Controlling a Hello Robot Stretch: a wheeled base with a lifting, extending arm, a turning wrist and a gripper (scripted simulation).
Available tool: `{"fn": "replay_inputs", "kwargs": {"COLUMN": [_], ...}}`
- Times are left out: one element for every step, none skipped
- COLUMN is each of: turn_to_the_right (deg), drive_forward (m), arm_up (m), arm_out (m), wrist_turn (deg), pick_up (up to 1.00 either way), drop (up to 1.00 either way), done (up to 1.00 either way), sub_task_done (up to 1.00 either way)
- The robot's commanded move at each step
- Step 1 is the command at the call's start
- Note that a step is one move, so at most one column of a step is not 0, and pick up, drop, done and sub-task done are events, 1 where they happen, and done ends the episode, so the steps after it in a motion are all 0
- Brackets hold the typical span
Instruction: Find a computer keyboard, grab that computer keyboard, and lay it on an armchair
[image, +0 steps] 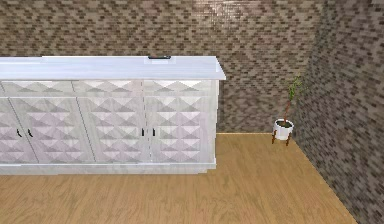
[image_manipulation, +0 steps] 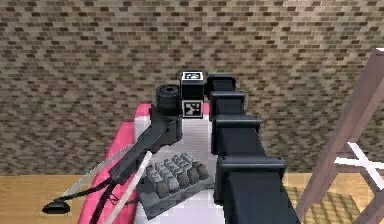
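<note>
Sideboard finished in white with a raised diamond pattern on the doors, wall covered in mottled brown and grey mosaic, floor laid in light-brown wood planks, plant pot coloured white, arm rendered in black, keyboard rendered in dark grey, pink surface.

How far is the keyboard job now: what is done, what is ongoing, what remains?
Done, it seems: the search, since a grey keyboard shows by the arm over a pink and white surface. In hand: the grab; the pincer is near it, but I cannot tell whether it holds anything. Left: finding an armchair and laying the keyboard on it.
</note>
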Motion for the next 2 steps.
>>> {"fn": "replay_inputs", "kwargs": {"turn_to_the_right": [0.0, 0.0], "drive_forward": [0.00, 0.00], "arm_up": [0.00, 0.00], "arm_out": [0.00, 0.00], "wrist_turn": [45.0, 42.0], "pick_up": [0.00, 0.00], "drop": [0.00, 0.00], "done": [0.00, 0.00], "sub_task_done": [0.00, 0.00]}}
